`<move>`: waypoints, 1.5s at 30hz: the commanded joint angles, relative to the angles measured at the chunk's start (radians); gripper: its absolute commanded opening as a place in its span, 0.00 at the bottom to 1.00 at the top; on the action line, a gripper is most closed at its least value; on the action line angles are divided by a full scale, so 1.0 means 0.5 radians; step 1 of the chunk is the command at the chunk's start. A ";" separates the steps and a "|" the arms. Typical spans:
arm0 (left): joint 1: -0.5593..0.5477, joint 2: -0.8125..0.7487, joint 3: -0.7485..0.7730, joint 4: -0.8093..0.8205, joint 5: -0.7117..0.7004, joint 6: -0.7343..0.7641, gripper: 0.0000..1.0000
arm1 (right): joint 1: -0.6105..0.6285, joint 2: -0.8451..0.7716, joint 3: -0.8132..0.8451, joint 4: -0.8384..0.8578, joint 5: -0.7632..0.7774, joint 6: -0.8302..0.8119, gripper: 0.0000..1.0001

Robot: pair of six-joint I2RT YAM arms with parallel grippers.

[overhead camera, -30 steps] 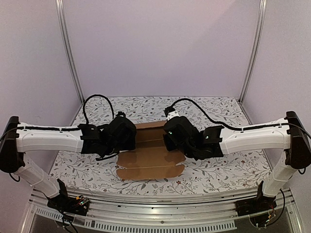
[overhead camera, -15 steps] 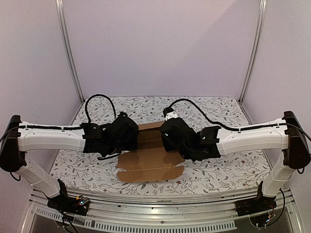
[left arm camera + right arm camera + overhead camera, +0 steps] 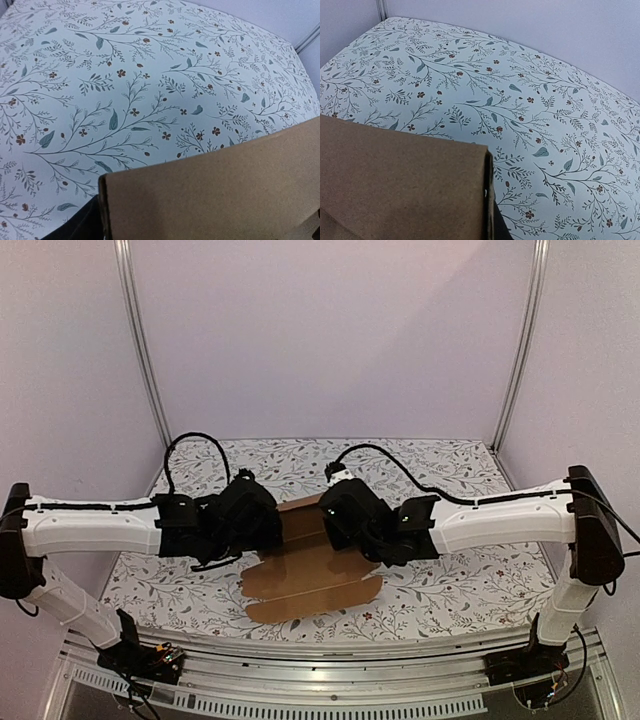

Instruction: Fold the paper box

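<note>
The paper box [image 3: 310, 575] is a flat brown cardboard sheet with flaps, lying slanted on the flowered table [image 3: 460, 585] between both arms. Its far panel is raised. My left gripper [image 3: 262, 530] is at the sheet's far left edge. In the left wrist view the cardboard [image 3: 225, 190] covers the jaws, and only a dark finger [image 3: 80, 225] shows beside its edge. My right gripper [image 3: 342, 525] is at the far right edge. There the folded cardboard [image 3: 395, 185] lies against a dark finger [image 3: 499, 231], and the jaws are shut on it.
Metal posts [image 3: 140, 350] and lilac walls close in the table at the back and sides. A metal rail [image 3: 320, 660] runs along the near edge by the arm bases. Black cables [image 3: 195, 445] loop above both wrists.
The right arm has pushed left and forward, and the sheet has turned so its right end sits farther back. The left arm has drawn slightly left.
</note>
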 commanded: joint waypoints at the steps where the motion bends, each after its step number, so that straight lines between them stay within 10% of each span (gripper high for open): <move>1: -0.028 -0.196 -0.081 -0.149 -0.070 0.005 0.76 | -0.082 0.066 0.037 0.045 -0.143 -0.104 0.00; 20: 0.090 -0.750 -0.094 -0.211 0.244 0.597 0.92 | -0.358 0.232 -0.267 1.063 -1.118 -0.790 0.00; 33: 0.220 -0.447 -0.056 0.215 0.609 0.700 0.87 | -0.390 0.532 -0.649 2.274 -1.536 -0.895 0.00; 37: 0.226 -0.278 0.029 0.302 0.697 0.722 0.79 | -0.391 0.680 -0.709 2.606 -1.481 -0.920 0.00; 45: 0.230 0.087 0.185 0.384 0.842 0.732 0.32 | -0.394 0.850 -0.748 2.824 -1.379 -0.858 0.00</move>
